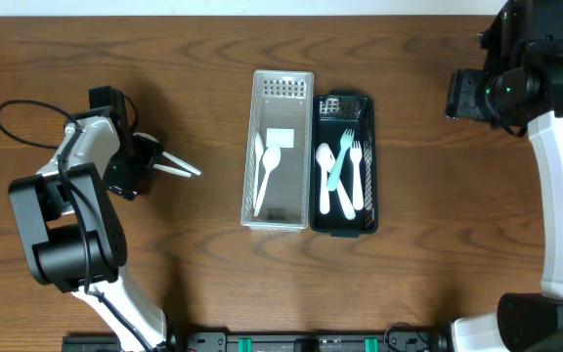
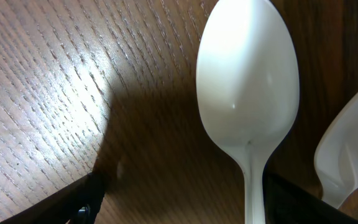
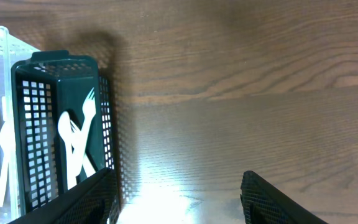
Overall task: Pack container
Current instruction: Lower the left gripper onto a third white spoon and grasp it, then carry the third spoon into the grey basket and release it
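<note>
We find two baskets touching side by side at mid-bench. The left basket (image 1: 281, 80) holds two spoons (image 1: 264, 174). The right basket (image 1: 370, 147) holds forks (image 1: 358, 161) and other spoons (image 1: 324, 181). A further pair of spoons (image 1: 179, 167) is near the left edge.

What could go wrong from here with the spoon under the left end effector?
The left end effector could pinch two white pieces, the spoon and a second utensil beside it, so one may slip out. Once gripped, the spoon could stick out far and catch the white basket rim on the way in.

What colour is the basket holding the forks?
Dark green basket, clearest in right wrist view.
</note>
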